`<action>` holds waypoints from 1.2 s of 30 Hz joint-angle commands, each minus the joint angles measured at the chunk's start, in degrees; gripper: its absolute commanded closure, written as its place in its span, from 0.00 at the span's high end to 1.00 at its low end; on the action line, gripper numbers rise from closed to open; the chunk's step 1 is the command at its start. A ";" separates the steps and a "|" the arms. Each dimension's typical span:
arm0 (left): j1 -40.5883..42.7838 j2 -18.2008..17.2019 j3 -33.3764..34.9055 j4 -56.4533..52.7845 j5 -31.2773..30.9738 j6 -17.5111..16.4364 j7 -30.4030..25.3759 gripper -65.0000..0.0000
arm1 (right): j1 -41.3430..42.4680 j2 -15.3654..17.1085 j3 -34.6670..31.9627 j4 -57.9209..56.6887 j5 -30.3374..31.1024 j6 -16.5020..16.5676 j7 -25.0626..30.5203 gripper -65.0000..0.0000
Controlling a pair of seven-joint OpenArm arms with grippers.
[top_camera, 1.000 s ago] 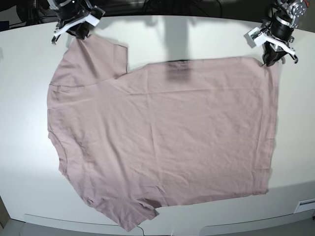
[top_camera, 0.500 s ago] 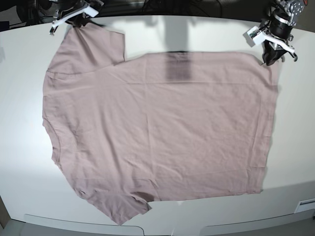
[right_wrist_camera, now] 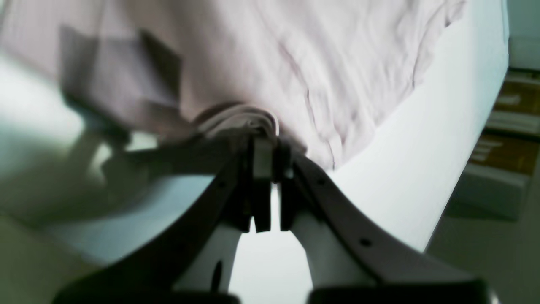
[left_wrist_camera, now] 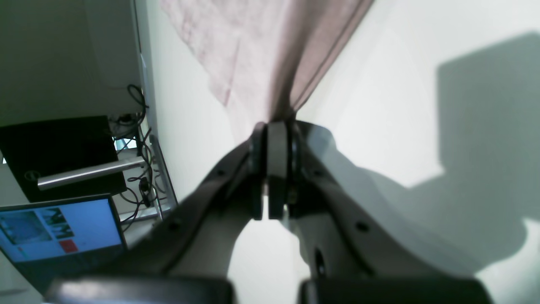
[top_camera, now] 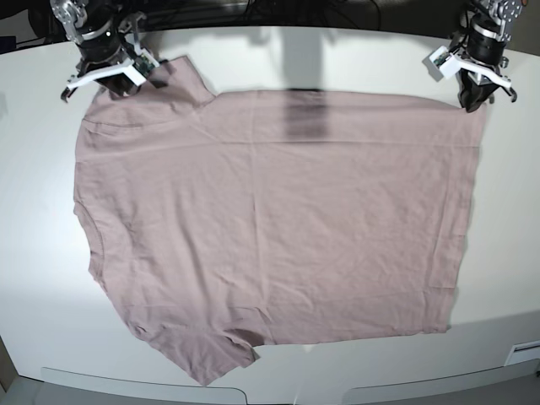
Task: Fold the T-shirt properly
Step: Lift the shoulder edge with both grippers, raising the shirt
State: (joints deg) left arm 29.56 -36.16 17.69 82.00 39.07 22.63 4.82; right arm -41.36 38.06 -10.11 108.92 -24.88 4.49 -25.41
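Observation:
The dusty pink T-shirt (top_camera: 270, 219) lies spread flat on the white table (top_camera: 34, 186), its neck side at the left of the base view. My left gripper (top_camera: 470, 101) stands at the far right corner, shut on the shirt's hem corner; the left wrist view shows its fingers (left_wrist_camera: 276, 169) pinching the T-shirt (left_wrist_camera: 261, 55). My right gripper (top_camera: 118, 83) is at the far left, shut on the upper sleeve. In the right wrist view the T-shirt (right_wrist_camera: 337, 67) is bunched at the fingertips (right_wrist_camera: 262, 160).
The table's near edge (top_camera: 354, 390) runs just below the lower sleeve. Cables and dark equipment (top_camera: 253, 13) sit behind the far edge. A laptop screen (left_wrist_camera: 59, 228) stands beside the table in the left wrist view.
My right gripper has moved left and nearer with the sleeve, which now lies drawn in. The left gripper edged to the right. The whole shirt slid farther up the table.

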 commanded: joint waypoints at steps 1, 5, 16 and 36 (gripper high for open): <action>-2.73 -0.50 -0.76 0.98 0.31 4.37 -1.42 0.00 | 0.74 -0.28 0.33 1.11 0.13 -0.81 0.72 0.00; -3.91 -0.52 -0.76 0.98 0.33 4.39 -1.42 0.00 | 2.36 -3.74 0.28 1.11 0.09 -0.15 0.83 0.00; -7.43 -0.50 -0.76 1.03 0.31 4.33 -1.44 0.00 | 6.38 -8.70 0.35 1.11 0.28 -0.22 0.24 0.00; -14.34 3.63 -0.76 1.03 -4.59 1.33 -2.25 0.00 | 14.84 -8.72 0.35 1.03 4.87 -0.22 -1.62 0.00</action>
State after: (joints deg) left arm 21.43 -34.15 17.93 81.25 36.73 15.99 7.75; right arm -26.85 28.60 -10.20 108.97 -19.33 4.97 -28.01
